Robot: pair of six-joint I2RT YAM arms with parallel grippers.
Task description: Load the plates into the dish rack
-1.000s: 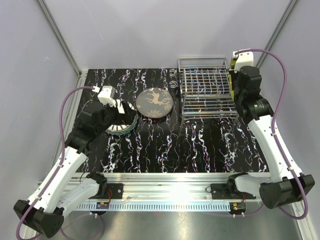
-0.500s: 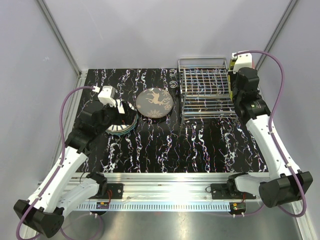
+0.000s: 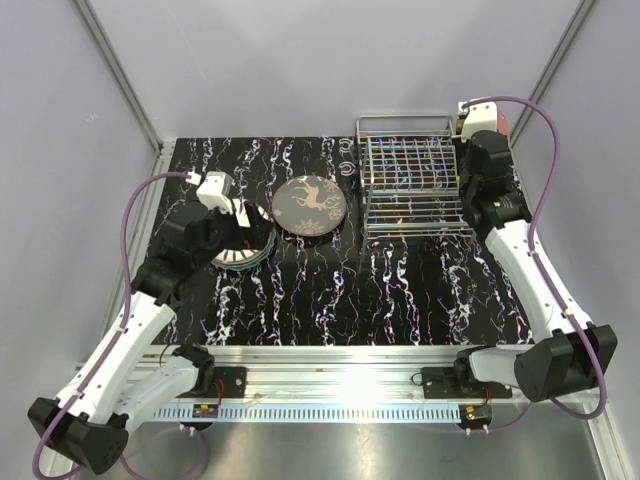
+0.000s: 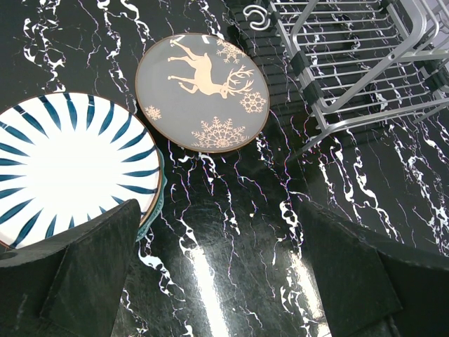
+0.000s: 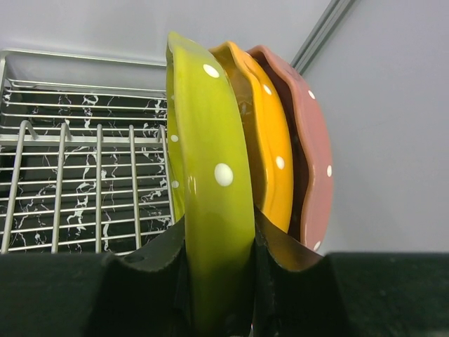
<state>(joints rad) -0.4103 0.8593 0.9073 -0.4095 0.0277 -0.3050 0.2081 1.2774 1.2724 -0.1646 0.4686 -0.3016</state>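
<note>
In the right wrist view, my right gripper [image 5: 219, 242] is shut on the rim of an upright yellow-green dotted plate [image 5: 207, 161]. An orange plate [image 5: 270, 154] and a pink plate [image 5: 312, 161] stand on edge close behind it. The dish rack [image 5: 77, 175] [image 3: 412, 185] lies to their left. My left gripper [image 4: 217, 260] [image 3: 240, 225] hangs open and empty beside a blue-striped white plate [image 4: 66, 165], which lies on a teal plate [image 4: 160, 196]. A grey plate with a deer motif [image 4: 202, 93] [image 3: 311, 206] lies flat between that stack and the rack.
Black marbled tabletop [image 3: 350, 290] with metal frame posts at its far corners. Grey walls close in on the left, back and right. The right arm [image 3: 520, 260] runs along the rack's right side. Two small metal hooks [image 4: 256, 14] lie by the rack's far-left corner.
My right wrist has shifted slightly toward the back left, still holding the yellow-green plate. The left arm has not moved.
</note>
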